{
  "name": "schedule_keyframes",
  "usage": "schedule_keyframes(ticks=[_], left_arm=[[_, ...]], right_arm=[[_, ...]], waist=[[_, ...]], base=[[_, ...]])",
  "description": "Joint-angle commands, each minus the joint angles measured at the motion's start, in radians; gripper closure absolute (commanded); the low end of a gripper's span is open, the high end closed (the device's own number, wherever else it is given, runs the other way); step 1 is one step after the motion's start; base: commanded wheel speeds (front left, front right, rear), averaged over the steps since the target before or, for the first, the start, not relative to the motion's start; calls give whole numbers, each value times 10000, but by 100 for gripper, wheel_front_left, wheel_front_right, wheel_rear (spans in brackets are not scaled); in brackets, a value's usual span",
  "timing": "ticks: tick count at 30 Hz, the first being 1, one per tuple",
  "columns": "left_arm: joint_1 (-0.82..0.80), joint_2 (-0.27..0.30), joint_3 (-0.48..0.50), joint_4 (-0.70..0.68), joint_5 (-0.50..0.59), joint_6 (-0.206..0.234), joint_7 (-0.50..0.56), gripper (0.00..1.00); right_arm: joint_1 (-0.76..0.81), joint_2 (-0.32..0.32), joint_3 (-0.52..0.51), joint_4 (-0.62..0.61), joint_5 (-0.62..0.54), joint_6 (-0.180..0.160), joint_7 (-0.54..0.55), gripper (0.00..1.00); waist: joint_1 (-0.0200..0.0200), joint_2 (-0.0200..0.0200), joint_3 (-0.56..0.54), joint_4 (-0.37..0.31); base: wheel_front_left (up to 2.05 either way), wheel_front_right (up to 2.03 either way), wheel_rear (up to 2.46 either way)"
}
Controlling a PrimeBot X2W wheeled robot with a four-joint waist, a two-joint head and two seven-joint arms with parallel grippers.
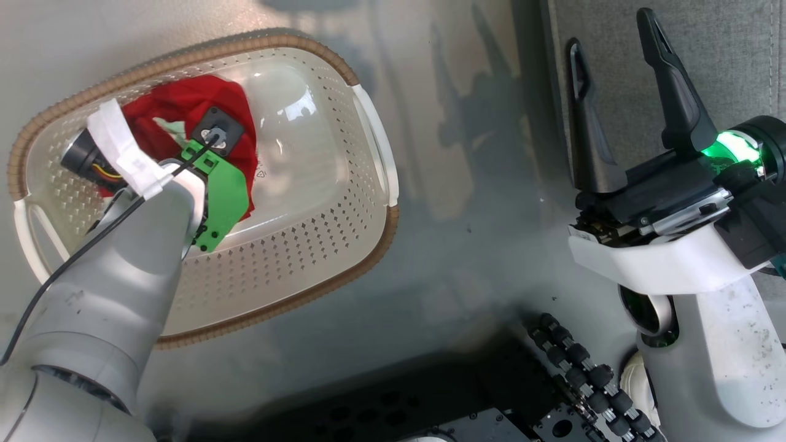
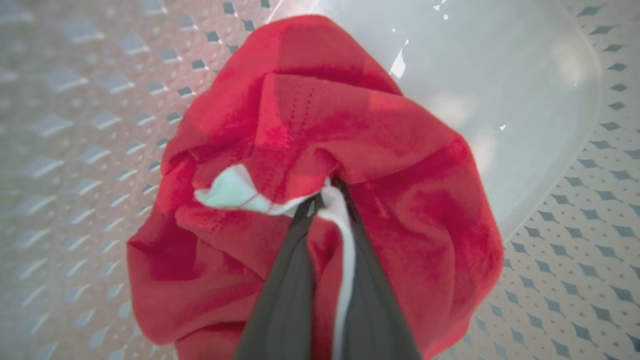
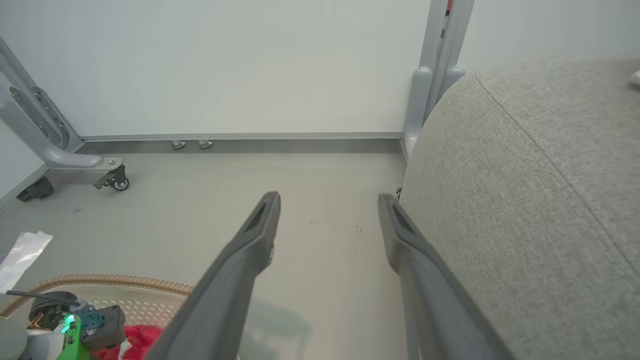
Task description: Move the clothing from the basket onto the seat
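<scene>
The cream perforated basket point(image 1: 295, 245) with a brown rim stands on the floor at the left. A bunched red piece of clothing point(image 1: 184, 104) with white trim lies in its far left part. My left arm reaches down into the basket, its wrist point(image 1: 209, 166) over the cloth. In the left wrist view my left gripper point(image 2: 324, 197) is shut on a fold of the red clothing point(image 2: 310, 115) and its white trim. My right gripper point(image 1: 609, 31) stands open and empty in front of the grey seat point(image 1: 724, 55), which is also at the right in the right wrist view point(image 3: 525, 200).
Grey floor point(image 1: 479, 215) lies between the basket and the seat. My dark base point(image 1: 491, 399) is at the bottom. Farther off are a white wall, a rolling frame with caster wheels point(image 3: 115, 182) and a grey post point(image 3: 435, 75) beside the seat.
</scene>
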Motion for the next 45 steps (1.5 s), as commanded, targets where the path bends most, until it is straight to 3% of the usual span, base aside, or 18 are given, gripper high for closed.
schedule_keyframes(ticks=[1,13,29,37,45], left_arm=[[-13,-83,-48,-4,-11,-2,-84,100],[397,-868,-191,-146,-326,-175,-1500,100],[1686,-1258,-433,-795,-1250,-345,-3100,100],[2307,-1295,-385,-1963,-1939,-340,-3247,100],[3123,-944,477,-4052,-1948,-288,-3244,100]], right_arm=[[91,-19,-24,54,3,-10,-26,0],[252,-20,-72,536,72,-10,-26,0],[1044,-23,-171,1517,-97,-11,-26,0],[1591,-23,-322,1878,-111,-11,-26,0],[2233,-25,-395,2179,-64,-11,-26,0]], waist=[[-1,85,-187,64],[-1,85,-1578,446],[-1,85,-4340,1034],[-1,85,-5602,1394],[-1,85,-6836,1661]], base=[[0,0,0],[0,0,0],[0,0,0],[0,0,0],[0,0,0]])
